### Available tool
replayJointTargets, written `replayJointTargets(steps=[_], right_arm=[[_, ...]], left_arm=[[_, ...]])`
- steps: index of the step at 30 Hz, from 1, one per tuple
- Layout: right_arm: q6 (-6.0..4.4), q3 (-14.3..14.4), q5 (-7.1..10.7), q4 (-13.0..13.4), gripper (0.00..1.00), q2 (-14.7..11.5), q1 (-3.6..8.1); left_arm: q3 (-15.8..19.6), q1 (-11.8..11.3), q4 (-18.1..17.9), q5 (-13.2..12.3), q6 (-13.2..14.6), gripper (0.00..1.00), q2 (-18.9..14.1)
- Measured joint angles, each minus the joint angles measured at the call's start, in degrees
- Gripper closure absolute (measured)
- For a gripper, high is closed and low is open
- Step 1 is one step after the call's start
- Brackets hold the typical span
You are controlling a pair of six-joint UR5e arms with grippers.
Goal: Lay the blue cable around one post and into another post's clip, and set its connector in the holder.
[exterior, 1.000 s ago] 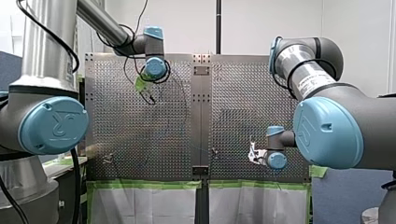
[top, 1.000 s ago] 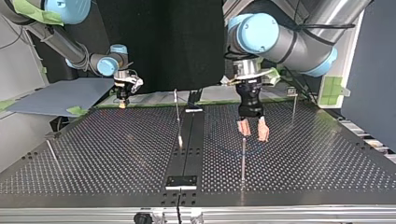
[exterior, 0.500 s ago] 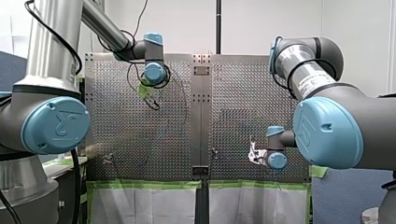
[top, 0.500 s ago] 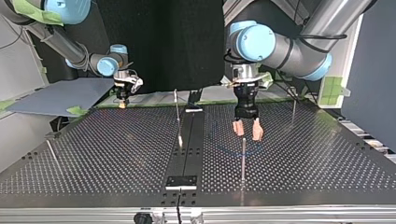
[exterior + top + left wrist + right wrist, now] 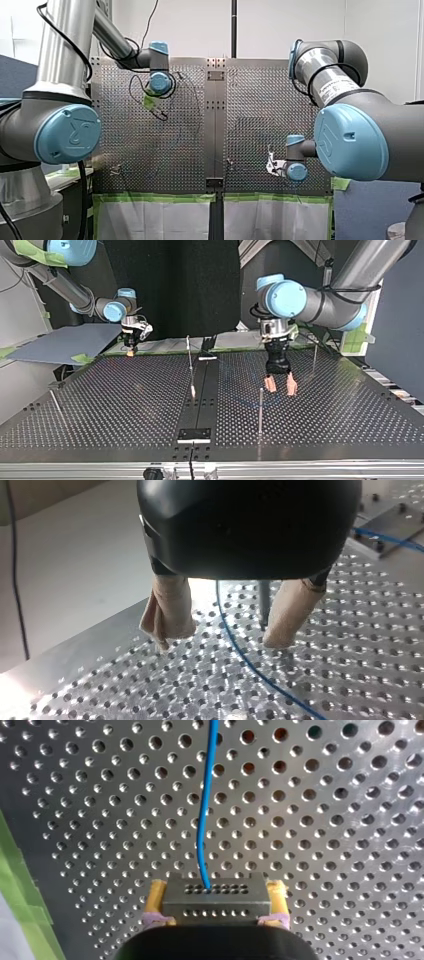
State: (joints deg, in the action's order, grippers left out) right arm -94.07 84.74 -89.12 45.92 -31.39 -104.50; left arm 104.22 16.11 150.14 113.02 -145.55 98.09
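My left gripper (image 5: 227,630) hangs open just above the perforated table, its beige pads (image 5: 169,611) astride the blue cable (image 5: 240,655), which lies on the plate. A thin post (image 5: 263,602) stands just behind the gripper's gap. In the top view this gripper (image 5: 281,385) hovers to the right of a tall post (image 5: 260,410), with nothing between its fingers. My right gripper (image 5: 216,892) has yellow fingers shut on a grey perforated connector block (image 5: 215,902), from which the blue cable (image 5: 204,820) runs away over the table. It sits at the top view's far left (image 5: 131,347).
More thin posts stand near the centre strip (image 5: 190,365), at the far right (image 5: 314,357) and at the near left (image 5: 55,402). A dark plate (image 5: 195,434) sits on the centre strip near the front edge. Green tape (image 5: 150,198) lines the table's edge.
My left gripper has swung toward the top view's right and slightly nearer the camera, past the tall post, staying open. My right arm has not moved.
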Motion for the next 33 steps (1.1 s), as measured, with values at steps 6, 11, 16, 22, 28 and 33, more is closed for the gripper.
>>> replayJointTargets(steps=[6,11,16,22,28,33], right_arm=[[0.01,-0.1,0.01,0.0,0.99,0.0,0.18],[0.01,-0.1,-0.01,0.0,0.99,0.0,0.2],[0.0,-0.1,-0.01,0.0,0.99,0.0,0.17],[-0.23,-0.1,-0.02,0.1,0.99,0.0,0.14],[-0.26,-0.5,-0.01,0.0,0.99,0.0,0.34],[-0.06,-0.9,-0.05,-0.9,0.99,0.0,0.44]], left_arm=[[-0.1,-0.5,-1.2,-2.8,-3.0,0.0,0.0],[-0.1,-0.7,-2.8,-5.0,-5.5,0.0,0.1],[-1.3,-1.2,-2.5,-5.3,-8.1,0.0,1.0],[-3.7,-1.6,-1.9,-4.5,-10.1,0.0,3.7],[-6.0,-1.7,-1.7,-4.5,-10.0,0.0,5.9],[-7.3,-1.9,-0.6,-4.5,-9.2,0.0,6.6]])
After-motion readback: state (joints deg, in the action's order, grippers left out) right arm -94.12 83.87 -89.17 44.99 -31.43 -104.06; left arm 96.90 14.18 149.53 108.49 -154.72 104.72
